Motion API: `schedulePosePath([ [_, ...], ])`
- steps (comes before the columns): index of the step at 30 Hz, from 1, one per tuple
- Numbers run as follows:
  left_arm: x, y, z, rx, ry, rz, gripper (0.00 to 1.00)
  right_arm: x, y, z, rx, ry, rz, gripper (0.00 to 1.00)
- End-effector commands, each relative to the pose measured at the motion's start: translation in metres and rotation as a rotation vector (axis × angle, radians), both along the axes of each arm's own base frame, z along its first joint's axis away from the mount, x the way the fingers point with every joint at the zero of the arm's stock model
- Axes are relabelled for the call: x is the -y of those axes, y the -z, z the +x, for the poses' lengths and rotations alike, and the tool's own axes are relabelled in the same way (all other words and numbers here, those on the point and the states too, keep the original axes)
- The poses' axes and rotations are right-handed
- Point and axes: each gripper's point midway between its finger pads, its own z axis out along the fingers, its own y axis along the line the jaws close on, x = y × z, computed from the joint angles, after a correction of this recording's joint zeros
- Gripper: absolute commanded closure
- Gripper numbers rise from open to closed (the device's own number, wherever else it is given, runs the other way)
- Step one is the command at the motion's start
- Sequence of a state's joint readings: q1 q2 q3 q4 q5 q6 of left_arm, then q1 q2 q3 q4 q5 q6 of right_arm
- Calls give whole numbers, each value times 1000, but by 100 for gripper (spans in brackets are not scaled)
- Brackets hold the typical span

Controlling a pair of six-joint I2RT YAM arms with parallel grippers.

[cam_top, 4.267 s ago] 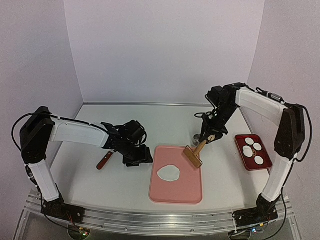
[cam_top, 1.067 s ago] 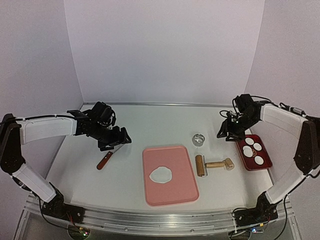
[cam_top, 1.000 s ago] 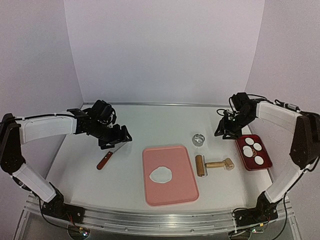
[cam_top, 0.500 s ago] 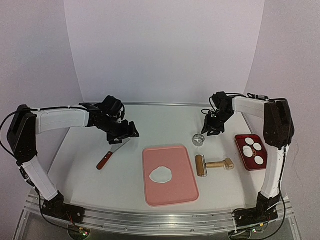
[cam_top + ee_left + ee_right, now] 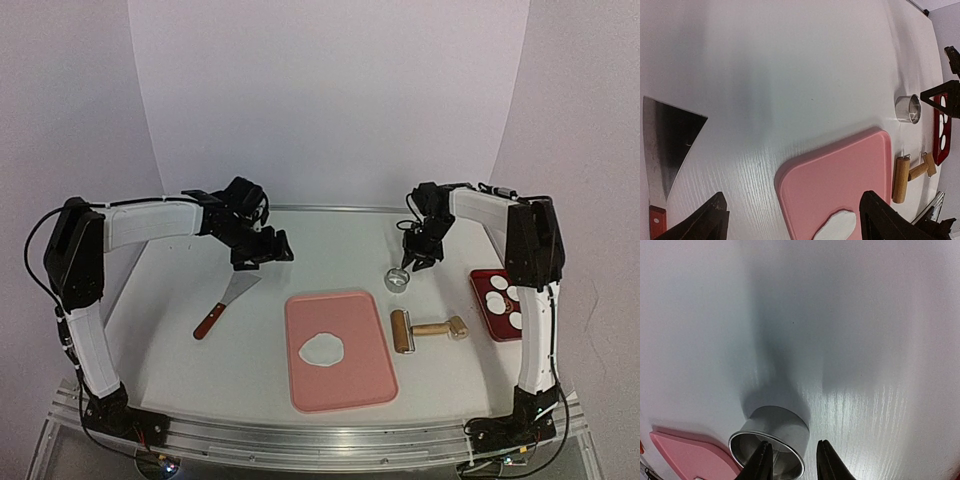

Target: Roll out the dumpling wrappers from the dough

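Note:
The dough [image 5: 323,350] is a thin, ragged white sheet lying on the pink board [image 5: 340,385]; part of the dough [image 5: 837,226] also shows in the left wrist view. Round white dumpling wrappers [image 5: 496,299] lie in the red tray [image 5: 483,312], partly hidden by the right arm. My right gripper [image 5: 417,257] hangs over the metal ring cutter [image 5: 397,279]. In the right wrist view this gripper [image 5: 792,462] stands narrowly open astride the wall of the ring cutter [image 5: 780,427], one finger over its inside, one outside. My left gripper [image 5: 262,247] is wide open and empty, behind the board.
A wooden rolling pin [image 5: 425,329] lies on the table between the board and the tray. A red-handled metal scraper [image 5: 222,303] lies left of the board, below the left gripper. Side and back walls close in the table.
The right gripper moved left from beside the red tray to over the ring cutter and its jaws narrowed. The left gripper swung toward the back and right, away from the scraper.

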State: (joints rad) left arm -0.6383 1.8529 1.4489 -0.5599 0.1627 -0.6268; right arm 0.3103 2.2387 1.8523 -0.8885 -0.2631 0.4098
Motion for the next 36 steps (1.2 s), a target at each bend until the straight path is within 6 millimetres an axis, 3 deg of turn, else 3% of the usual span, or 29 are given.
schedulePosePath([
  [1,5,-15,14,36,26,10,14,1,4,-15,-54,-47,-14,70],
  [8,8,-17,24,32,25,5,14,-4,14,-18,-84,-55,2,73],
  [20,6,-14,22,13,11,10,14,-9,16,-13,-94,-64,13,90],
  [26,6,-15,18,6,8,-10,16,-6,-5,-14,-53,-77,-18,100],
  [30,12,-24,14,4,16,-35,19,-6,-30,-21,-14,-101,-47,100],
  [36,29,-45,-2,-3,21,-90,19,-34,-56,-58,-18,-168,-18,100],
])
